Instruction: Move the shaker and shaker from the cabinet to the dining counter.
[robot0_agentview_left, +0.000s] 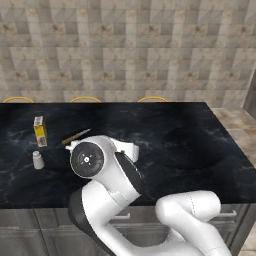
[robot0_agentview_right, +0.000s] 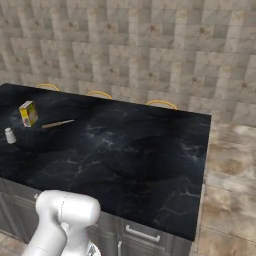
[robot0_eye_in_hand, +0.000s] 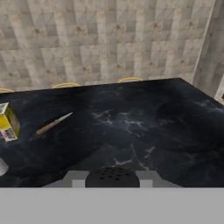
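End effector (robot0_eye_in_hand: 112, 183) closed on the black shaker (robot0_eye_in_hand: 112, 178), held above the marble worktop (robot0_agentview_left: 175, 145). White shaker (robot0_agentview_left: 38, 160) already stands there beside the yellow carton (robot0_agentview_left: 40, 131). Judged light, rigid, smooth; grip mid-body, below the narrow top.

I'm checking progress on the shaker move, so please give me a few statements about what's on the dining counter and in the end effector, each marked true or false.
1. A white shaker stands upright on the dining counter. True.
2. The end effector is shut on the black shaker, whose perforated top shows between the fingers. True.
3. The yellow carton lies to the right of the knife in the left base view. False: it stands to the left of it.
4. The knife rests on top of the carton. False: it lies flat on the counter, apart from it.
5. Both shakers already stand on the counter. False: only the white one does.
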